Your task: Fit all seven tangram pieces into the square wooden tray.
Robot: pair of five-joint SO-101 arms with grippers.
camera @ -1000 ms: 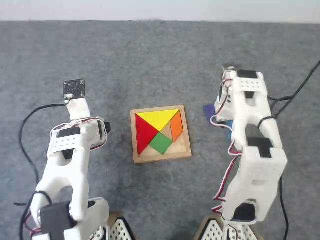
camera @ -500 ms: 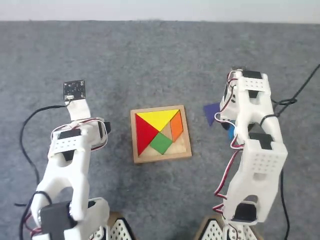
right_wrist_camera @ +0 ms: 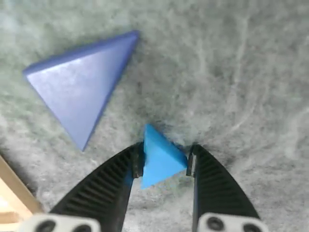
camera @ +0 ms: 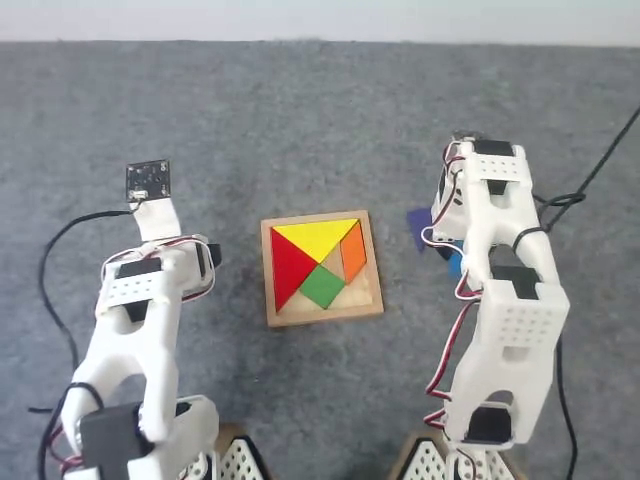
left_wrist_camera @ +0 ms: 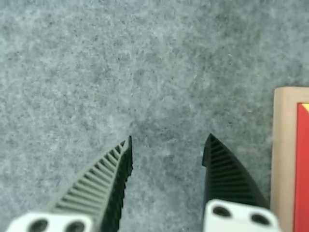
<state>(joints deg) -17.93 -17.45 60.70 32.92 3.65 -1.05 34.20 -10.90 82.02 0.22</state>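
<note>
The desk (camera: 300, 120) is covered edge to edge in a grey, fuzzy, felt-like fabric, mottled in lighter and darker flecks, with its short fibres showing plainly in both wrist views. Along the far edge of the desk runs a pale, plain strip (camera: 320, 20), a wall or a backboard; which one cannot be told. A thin black cable (camera: 43, 285) lies in a loose curve on the fabric at the left, and another black cable (camera: 605, 170) slants in from the right edge.

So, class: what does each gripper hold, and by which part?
Right gripper holds nothing yet, but is closing on the light-blue triangle across two sides; left gripper is open, holding nothing.
</note>
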